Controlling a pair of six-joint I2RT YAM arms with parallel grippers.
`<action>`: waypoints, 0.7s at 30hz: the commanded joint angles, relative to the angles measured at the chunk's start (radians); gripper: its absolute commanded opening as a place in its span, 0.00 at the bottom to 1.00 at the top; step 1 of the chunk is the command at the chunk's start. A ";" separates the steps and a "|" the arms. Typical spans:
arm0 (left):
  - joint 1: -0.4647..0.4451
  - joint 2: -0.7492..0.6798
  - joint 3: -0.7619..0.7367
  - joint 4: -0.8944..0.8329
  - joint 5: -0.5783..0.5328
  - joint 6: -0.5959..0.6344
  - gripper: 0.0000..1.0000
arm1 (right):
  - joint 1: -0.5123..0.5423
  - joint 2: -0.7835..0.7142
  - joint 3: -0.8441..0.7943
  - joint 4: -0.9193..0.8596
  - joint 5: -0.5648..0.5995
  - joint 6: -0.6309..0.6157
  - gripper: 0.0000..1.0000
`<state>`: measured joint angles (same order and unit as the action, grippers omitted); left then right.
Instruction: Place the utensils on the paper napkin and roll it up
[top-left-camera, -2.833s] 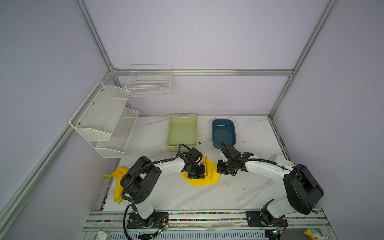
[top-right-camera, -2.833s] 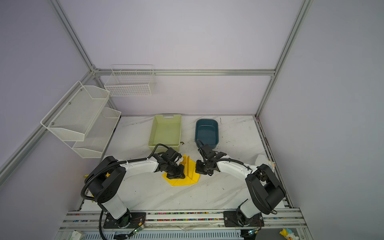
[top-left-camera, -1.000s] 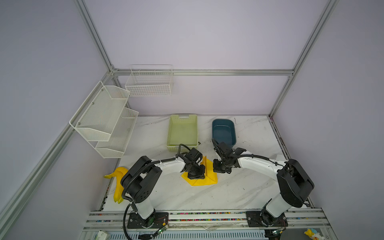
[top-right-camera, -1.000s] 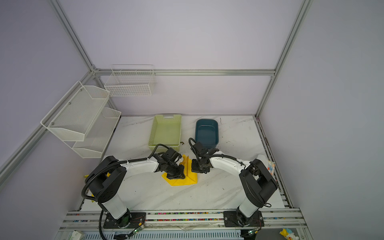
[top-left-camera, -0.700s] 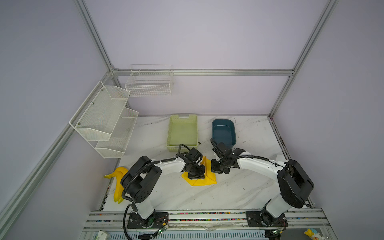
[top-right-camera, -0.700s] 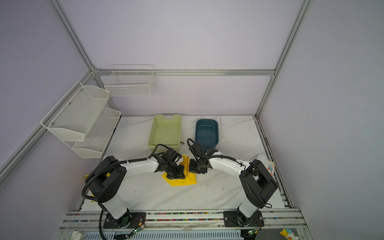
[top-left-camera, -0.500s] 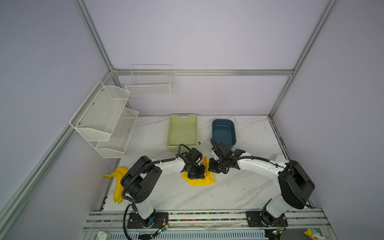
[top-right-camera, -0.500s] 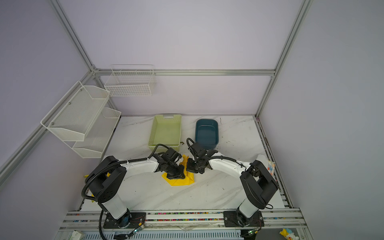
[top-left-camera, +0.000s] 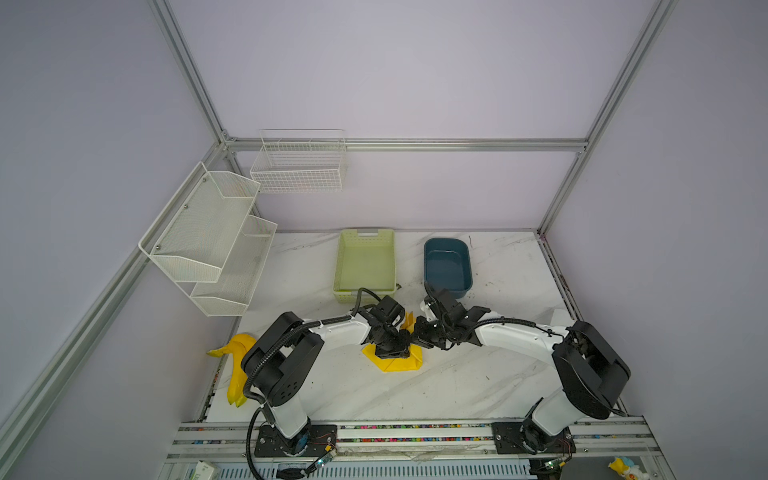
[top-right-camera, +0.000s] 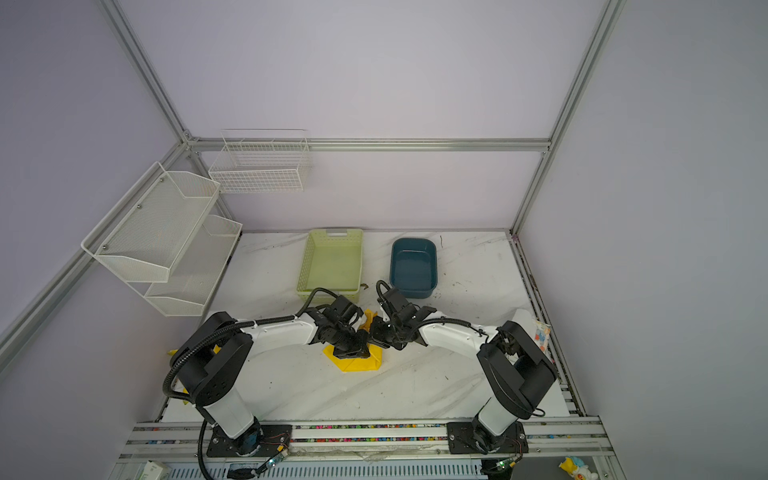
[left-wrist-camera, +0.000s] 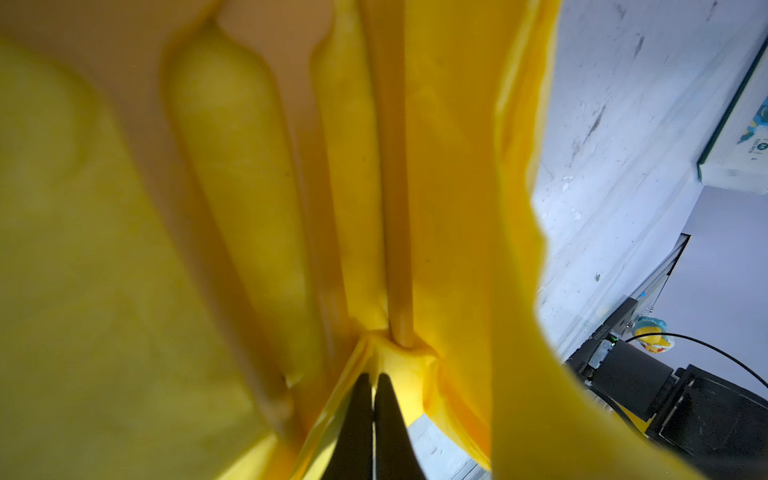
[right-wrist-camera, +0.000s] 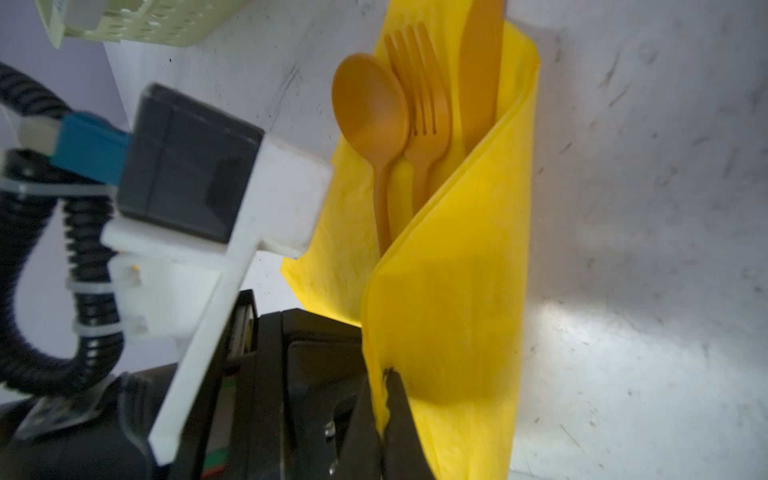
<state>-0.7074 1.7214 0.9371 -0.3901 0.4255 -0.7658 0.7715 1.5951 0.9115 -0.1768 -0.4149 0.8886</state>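
"120 PCS L" on white box (left-wrist-camera: 744, 137)

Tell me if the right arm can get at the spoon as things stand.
Probably not yet. The spoon has its bowl uncovered past the napkin fold, but the right fingers are shut on that folded flap and would have to let go first.

Handles of round-bowled orange-tan plastic spoon (right-wrist-camera: 370, 112) and orange-tan fork (right-wrist-camera: 426, 116) hidden under folded bright yellow paper napkin (right-wrist-camera: 457, 299), far end of orange-tan knife (right-wrist-camera: 480, 75) cut off by picture edge, left wrist view blurred close-up, pieces indistinct in both top views
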 joint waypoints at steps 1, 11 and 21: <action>0.002 -0.059 0.051 -0.027 -0.019 0.013 0.07 | 0.005 -0.023 -0.018 0.056 -0.016 0.041 0.00; 0.006 -0.141 0.069 -0.123 -0.058 0.032 0.07 | 0.005 0.012 -0.014 0.086 -0.016 0.041 0.00; 0.008 -0.218 -0.023 -0.175 -0.037 0.020 0.07 | 0.005 0.053 0.008 0.093 -0.019 0.028 0.00</action>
<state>-0.7063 1.5654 0.9356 -0.5488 0.3740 -0.7574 0.7715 1.6337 0.9009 -0.0940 -0.4332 0.9112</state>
